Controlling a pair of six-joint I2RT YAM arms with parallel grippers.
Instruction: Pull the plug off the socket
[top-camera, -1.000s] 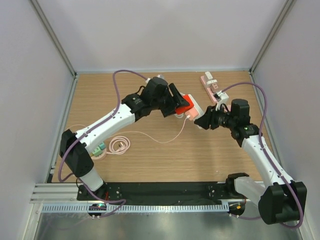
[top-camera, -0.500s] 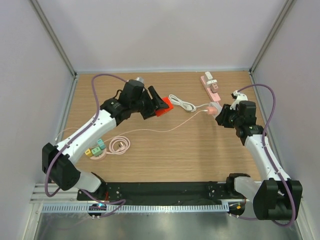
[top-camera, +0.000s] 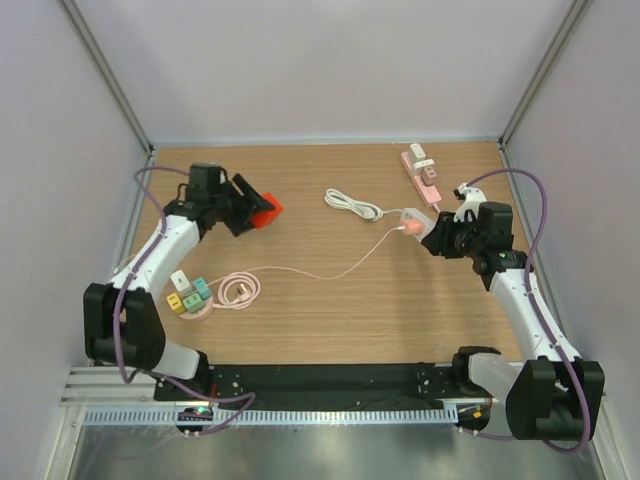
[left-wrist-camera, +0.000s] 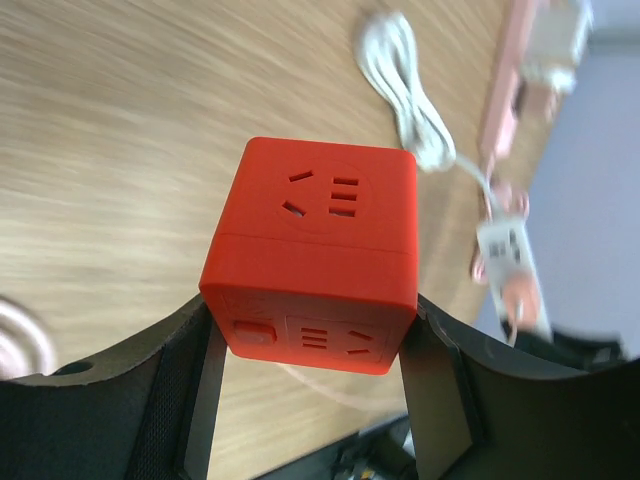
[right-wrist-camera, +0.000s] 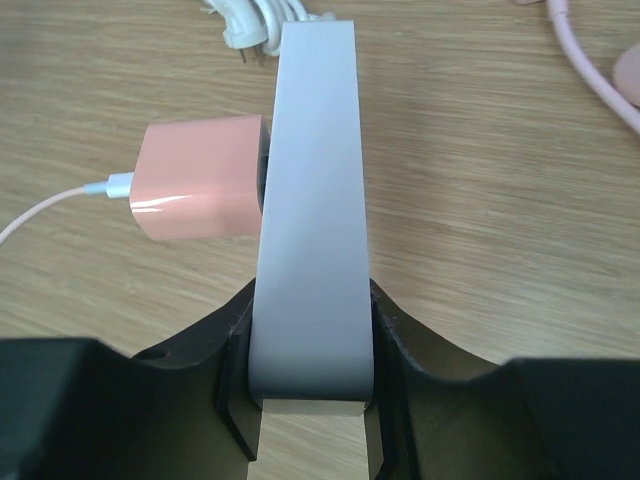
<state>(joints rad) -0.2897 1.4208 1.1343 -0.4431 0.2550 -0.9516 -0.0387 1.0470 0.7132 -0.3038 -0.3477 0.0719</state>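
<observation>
Table (top-camera: 330, 310): we see a wooden top that carries some of the things below.
Left gripper (top-camera: 252, 210): it is clamped on the red cube socket (left-wrist-camera: 320, 230), a finger pressing on each of two opposite sides, near the far left corner of the table.
Right gripper (right-wrist-camera: 310, 300): it is closed on the near end of the white slab (right-wrist-camera: 310, 150), by the right edge of the table.
Pink power strip (top-camera: 420, 172): it lies by the far right corner, its long axis running from the far edge towards the right edge.
White slab: it is held up clear of the table, and its long axis runs straight out from the fingers.
Red cube socket: one slotted face is turned up and away from the wrist, and every slot we see is bare.
White cord (top-camera: 352, 205): it is bunched on the table at the slab's far end.
Plug (right-wrist-camera: 236, 32): it sits on the table beside that end, well apart from the cube; we cannot tell its heading.
Pink charger (right-wrist-camera: 200, 178): it juts from the slab's left face, with its lead leaving leftwards.
</observation>
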